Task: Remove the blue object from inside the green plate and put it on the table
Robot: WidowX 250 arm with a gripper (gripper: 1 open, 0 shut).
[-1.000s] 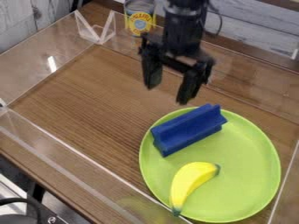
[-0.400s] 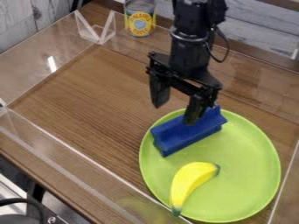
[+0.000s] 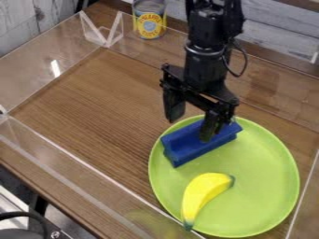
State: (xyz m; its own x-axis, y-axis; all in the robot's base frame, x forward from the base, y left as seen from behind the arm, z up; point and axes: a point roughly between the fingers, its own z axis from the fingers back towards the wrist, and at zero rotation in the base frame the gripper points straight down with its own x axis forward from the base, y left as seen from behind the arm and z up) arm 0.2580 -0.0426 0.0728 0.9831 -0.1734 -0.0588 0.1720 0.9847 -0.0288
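Table (image 3: 100, 103): wood-grain, walled in clear acrylic. Green plate (image 3: 268, 201) sits near its right edge, carrying 2 items: blue object (image 3: 193, 145) at the upper left, banana (image 3: 206, 194) just below it. Block looks rigid, light, probably smooth-sided; best gripped across its narrow width, mid-length. Gripper (image 3: 199, 113) points down, fingers (image 3: 173, 105) spread wide, empty, straddling the block's far end.

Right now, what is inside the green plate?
The blue object and a yellow banana lie in the green plate. The open gripper hides the block's far end.
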